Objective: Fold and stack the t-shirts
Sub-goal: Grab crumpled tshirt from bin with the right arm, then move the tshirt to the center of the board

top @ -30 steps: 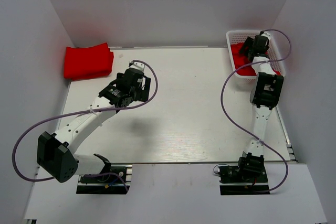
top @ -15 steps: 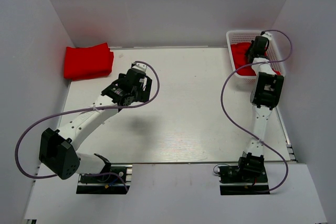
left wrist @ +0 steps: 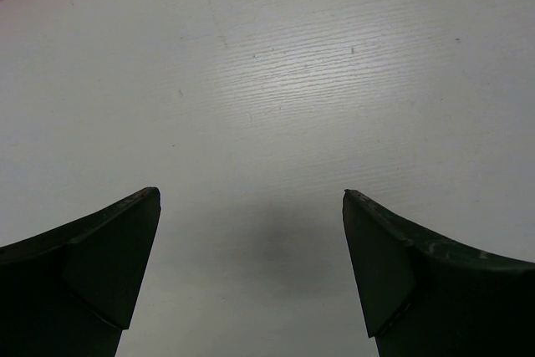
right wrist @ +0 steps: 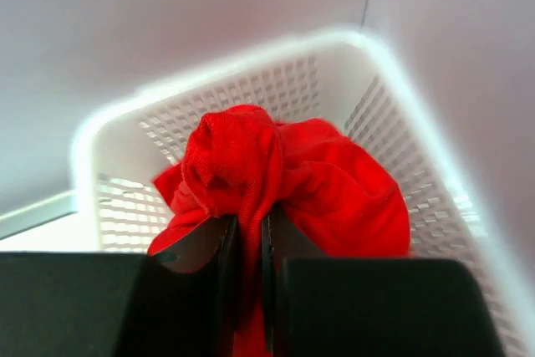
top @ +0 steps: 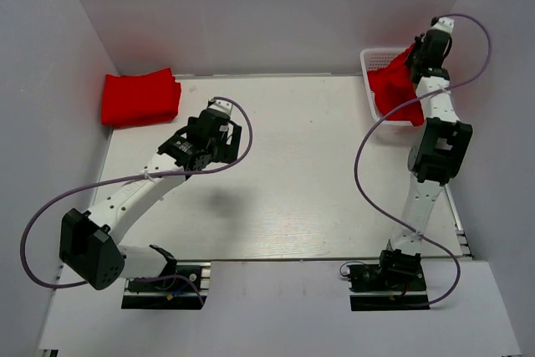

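Since the view a second earlier, the left arm had hardly shifted, while the right arm had swung up and back over the far right corner, drawing red cloth up with it.

At the far left of the white worktop (top: 318, 165), against the back wall, lay the folded bright red cloth t-shirts (top: 140, 98) in a flat, roughly square pile. How many layers it held could not be told. Just to the right of that pile and nearer the camera, the left hand (top: 205, 138) hung over bare worktop, apart from the pile. In the left wrist view its two dark fingers (left wrist: 92, 265) stood wide apart with nothing between them. Only the pale, faintly streaked surface showed below, with a sliver of red in the upper left corner.

The middle of the worktop carried nothing but the arms' shadows.

At the far right corner stood the white plastic mesh basket (top: 374, 58), close to the side wall. The right hand (top: 420, 52) was raised above it, its fingers pressed together on a fold of the crumpled bright red cloth t-shirt (top: 391, 89). From the right wrist camera, the cloth (right wrist: 334, 190) rose in a bunched peak out of the basket (right wrist: 276, 94) and ran down into the narrow slit between the closed fingers (right wrist: 201, 290). The lower part of the cloth lay inside the basket walls. Whether more than one shirt lay there could not be told.
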`<action>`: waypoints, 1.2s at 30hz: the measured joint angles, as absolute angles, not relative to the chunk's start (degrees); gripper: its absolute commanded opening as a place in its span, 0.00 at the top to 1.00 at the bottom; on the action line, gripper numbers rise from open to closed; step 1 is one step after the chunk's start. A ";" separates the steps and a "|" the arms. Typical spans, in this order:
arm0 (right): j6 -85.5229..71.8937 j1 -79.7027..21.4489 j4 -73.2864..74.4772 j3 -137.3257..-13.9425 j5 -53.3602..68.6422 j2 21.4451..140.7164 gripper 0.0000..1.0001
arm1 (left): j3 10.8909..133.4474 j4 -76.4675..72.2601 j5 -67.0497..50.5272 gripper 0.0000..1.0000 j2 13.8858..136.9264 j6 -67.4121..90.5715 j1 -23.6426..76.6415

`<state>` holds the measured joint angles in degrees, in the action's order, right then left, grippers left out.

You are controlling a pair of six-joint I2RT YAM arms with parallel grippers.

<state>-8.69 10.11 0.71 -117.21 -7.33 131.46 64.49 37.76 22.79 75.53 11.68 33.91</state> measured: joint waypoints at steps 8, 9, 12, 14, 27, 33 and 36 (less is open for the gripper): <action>-4.91 10.15 9.32 -120.49 -7.25 118.87 1.00 | 64.49 38.41 20.60 0.00 71.77 13.61 33.91; -4.54 10.15 10.68 -121.47 -7.07 117.60 1.00 | 64.49 38.74 20.47 0.00 71.22 14.02 33.91; -4.16 10.13 15.27 -125.82 -5.80 114.69 1.00 | 64.49 39.57 20.47 0.00 69.60 15.42 33.91; -4.23 10.11 17.26 -126.69 -4.29 111.70 1.00 | 64.49 40.53 20.53 0.00 68.84 16.84 33.69; -19.84 7.99 11.86 -129.29 24.95 93.78 1.00 | 59.31 43.77 20.38 0.00 60.23 22.63 33.47; -38.85 5.56 -4.78 -127.39 42.85 95.15 1.00 | 58.98 45.06 21.10 0.00 57.76 24.73 33.47; -38.26 1.89 -4.34 -123.94 45.41 95.37 1.00 | 58.89 47.11 21.58 0.00 57.74 25.89 33.47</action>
<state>-38.26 1.89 -4.34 -123.94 45.41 95.37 58.89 47.11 21.58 57.74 25.89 33.47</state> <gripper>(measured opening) 0.148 0.998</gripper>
